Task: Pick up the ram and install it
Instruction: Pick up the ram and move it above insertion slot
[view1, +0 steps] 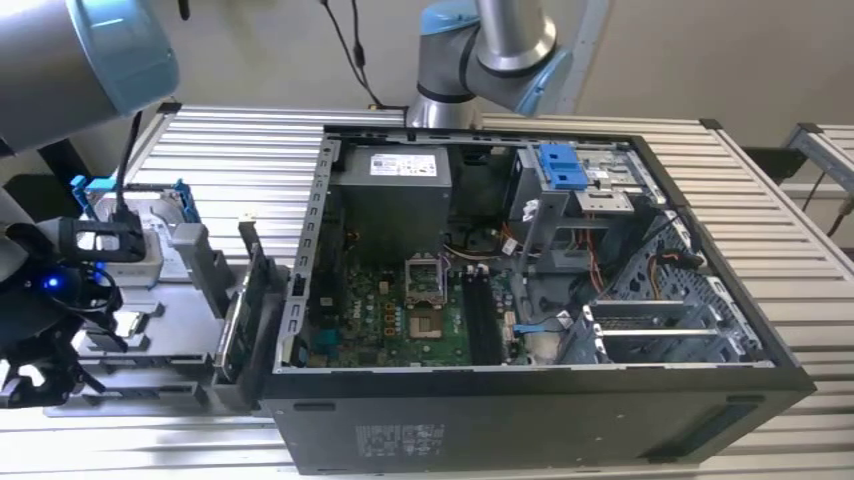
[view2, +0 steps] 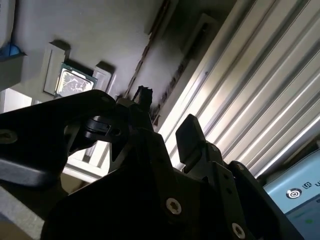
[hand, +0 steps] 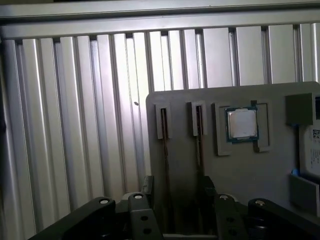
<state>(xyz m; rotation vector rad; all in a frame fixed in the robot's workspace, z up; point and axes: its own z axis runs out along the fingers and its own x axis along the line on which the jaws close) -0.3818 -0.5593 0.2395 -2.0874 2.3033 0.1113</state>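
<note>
Slatted metal desk (view1: 787, 250) carries everything. Mid-desk is the open computer case (view1: 534, 425), lying on its side with the motherboard (view1: 400, 310) exposed. Your arm (view1: 80, 50) comes down at the exterior view's left, over a grey parts tray (view1: 167, 300) that sits just beside the case. A green card (view1: 247, 320) stands upright between tray and case. In the first wrist view the gripper (hand: 177, 192) hangs over the tray (hand: 240, 175), jaws partly open with nothing clamped. The second wrist view shows the same: the gripper (view2: 167, 115) has its dark fingers (view2: 190, 135) apart, with open air between them. On the tray a square processor chip (hand: 242, 123) lies flat in its pocket. The ram (hand: 164, 132) stands on edge in a narrow tray slot (seen as a thin dark line). A second stick (hand: 198, 132) sits in the neighbouring slot, between the ram and the chip. Only the ram's slot falls within the gap of the jaws. You cannot tell whether a finger touches either stick.
</note>
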